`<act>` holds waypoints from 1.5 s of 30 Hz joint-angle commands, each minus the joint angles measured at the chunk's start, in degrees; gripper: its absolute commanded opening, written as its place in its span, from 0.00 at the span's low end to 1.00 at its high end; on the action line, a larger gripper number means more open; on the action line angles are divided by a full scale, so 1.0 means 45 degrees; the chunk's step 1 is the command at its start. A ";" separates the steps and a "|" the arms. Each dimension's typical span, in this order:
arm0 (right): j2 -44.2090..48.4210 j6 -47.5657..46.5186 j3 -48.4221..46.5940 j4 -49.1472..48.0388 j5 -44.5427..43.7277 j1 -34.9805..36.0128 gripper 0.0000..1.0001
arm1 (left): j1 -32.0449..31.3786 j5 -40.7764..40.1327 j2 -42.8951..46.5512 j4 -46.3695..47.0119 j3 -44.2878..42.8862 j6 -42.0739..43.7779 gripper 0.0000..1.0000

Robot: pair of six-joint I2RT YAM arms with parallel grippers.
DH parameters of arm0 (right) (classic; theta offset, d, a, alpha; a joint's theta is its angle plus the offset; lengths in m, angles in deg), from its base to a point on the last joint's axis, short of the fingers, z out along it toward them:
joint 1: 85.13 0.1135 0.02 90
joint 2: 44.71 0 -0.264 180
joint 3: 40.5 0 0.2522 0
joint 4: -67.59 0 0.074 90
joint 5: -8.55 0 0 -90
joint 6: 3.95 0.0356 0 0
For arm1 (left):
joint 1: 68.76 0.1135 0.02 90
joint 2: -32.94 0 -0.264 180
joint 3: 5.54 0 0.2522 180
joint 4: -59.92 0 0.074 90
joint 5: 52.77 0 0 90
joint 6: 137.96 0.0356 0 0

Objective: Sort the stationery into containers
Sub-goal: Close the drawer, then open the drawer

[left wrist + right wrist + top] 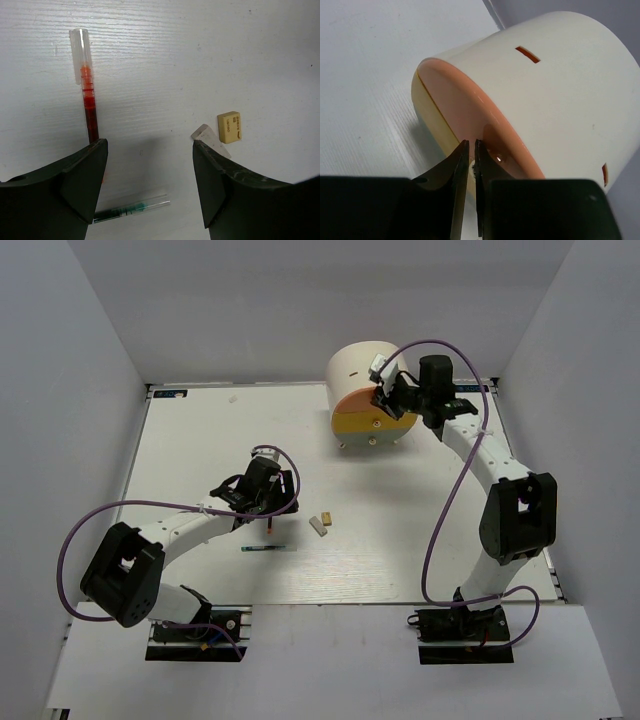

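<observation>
My left gripper is open and empty, low over the table. An orange-red marker with a clear cap lies just beyond its left finger, partly hidden by it. A slim green pen lies between the jaws. A white eraser and a tan eraser lie by the right finger. My right gripper is nearly shut and empty in front of the orange drawer in the cream organizer. The yellow drawer sits below it.
In the top view the organizer stands at the back centre-right with the right gripper at its front. The green pen lies below the left gripper, and both erasers lie mid-table, right of it. White walls enclose the table.
</observation>
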State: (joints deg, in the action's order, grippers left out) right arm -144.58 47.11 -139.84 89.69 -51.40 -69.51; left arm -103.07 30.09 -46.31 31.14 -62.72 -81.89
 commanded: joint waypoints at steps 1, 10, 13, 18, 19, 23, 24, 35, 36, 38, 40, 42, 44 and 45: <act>0.0744 0.0427 0.0325 -0.0388 0.0567 -0.0072 0.16 | 0.0026 -0.0308 0.0148 -0.0079 0.0039 -0.0018 0.79; 0.2957 0.5992 0.5834 -0.3514 -0.1205 -0.0227 0.55 | 0.0026 -0.0192 0.0148 -0.0079 0.0156 -0.0018 0.79; 0.2605 0.7907 0.5717 -0.3044 -0.1500 -0.0345 0.49 | 0.0026 -0.0192 0.0148 -0.0079 0.0156 -0.0018 0.79; 0.2293 1.1300 0.6068 -0.3825 -0.2531 -0.0501 0.59 | 0.0026 -0.0192 0.0148 -0.0214 0.0039 -0.0018 0.79; 0.2234 1.1696 0.6107 -0.3942 -0.2651 -0.0540 0.60 | 0.0026 -0.0192 0.0148 -0.0215 0.0039 -0.0018 0.79; 0.1844 1.4158 0.6205 -0.5093 -0.2615 -0.0619 0.60 | 0.0026 -0.0309 0.0557 -0.0468 0.0039 -0.0135 0.79; 0.1630 1.4489 0.6205 -0.5443 -0.2536 -0.0619 0.58 | 0.0026 -0.0309 0.0559 -0.0469 0.0155 -0.0135 0.79; 0.0515 1.7244 0.5404 -0.6616 -0.3276 -0.0599 0.55 | 0.0026 -0.0777 0.1457 -0.0704 0.0391 -0.0506 1.00; 0.0515 1.7324 0.5443 -0.6754 -0.3336 -0.0599 0.55 | 0.0026 -0.0777 0.1573 -0.0588 0.0391 -0.0506 1.00; 0.0437 1.7577 0.5483 -0.7125 -0.3569 -0.0599 0.55 | 0.0026 -0.0777 0.1710 -0.0587 0.0391 -0.0506 1.00; 0.0301 1.7754 0.5405 -0.7262 -0.3668 -0.0580 0.55 | 0.0026 -0.0777 0.1711 -0.0587 0.0391 -0.0506 1.00; 0.0222 1.7910 0.5288 -0.7380 -0.3922 -0.0599 0.55 | 0.0026 -0.0777 0.1711 -0.0587 0.0391 -0.0506 1.00; 0.0105 1.7949 0.5229 -0.7556 -0.3903 -0.0599 0.55 | 0.0026 -0.0777 0.1711 -0.0587 0.0391 -0.0506 1.00; 0.0085 1.8027 0.5152 -0.7575 -0.3922 -0.0599 0.55 | 0.0026 -0.0777 0.1711 -0.0587 0.0391 -0.0506 1.00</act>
State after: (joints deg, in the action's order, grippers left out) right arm -143.20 126.24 -114.01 59.70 -67.23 -72.04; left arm -103.07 27.36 -40.54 28.19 -61.13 -83.97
